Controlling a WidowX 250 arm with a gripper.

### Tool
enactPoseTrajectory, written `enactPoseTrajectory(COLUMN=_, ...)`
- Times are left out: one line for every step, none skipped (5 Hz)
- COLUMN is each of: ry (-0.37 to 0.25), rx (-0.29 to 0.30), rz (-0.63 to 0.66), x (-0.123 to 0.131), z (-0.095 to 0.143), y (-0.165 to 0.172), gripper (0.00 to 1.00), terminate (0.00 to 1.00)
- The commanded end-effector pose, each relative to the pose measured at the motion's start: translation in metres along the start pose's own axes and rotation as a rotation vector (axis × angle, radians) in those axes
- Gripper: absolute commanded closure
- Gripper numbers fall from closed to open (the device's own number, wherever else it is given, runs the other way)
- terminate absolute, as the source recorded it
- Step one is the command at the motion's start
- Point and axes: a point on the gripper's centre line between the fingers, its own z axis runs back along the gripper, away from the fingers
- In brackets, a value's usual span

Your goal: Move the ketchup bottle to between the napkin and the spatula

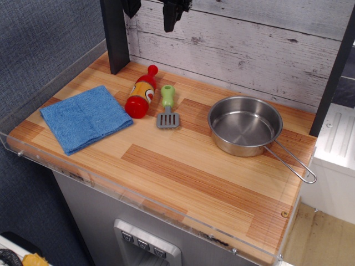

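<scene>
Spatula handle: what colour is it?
Light green, on the spatula with a grey slotted blade; clear in the observation.image view.

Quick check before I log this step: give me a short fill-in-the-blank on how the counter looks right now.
1. The ketchup bottle lies between the napkin and the ____.
2. The bottle is lying on its ____.
3. The pan is ____ inside.
4. The hand holds ____.

Missing words: spatula; side; empty; nothing

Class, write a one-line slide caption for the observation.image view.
Ketchup bottle lies between napkin and spatula, beside a steel pan; end effector raised above.
</scene>
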Motion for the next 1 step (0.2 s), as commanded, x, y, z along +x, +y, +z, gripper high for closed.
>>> enactPoseTrajectory(ry=-0.054, rx=0.010, rz=0.004, x=-0.0055, z=0.0193, y=0.0061, gripper=0.00, terminate=1.00)
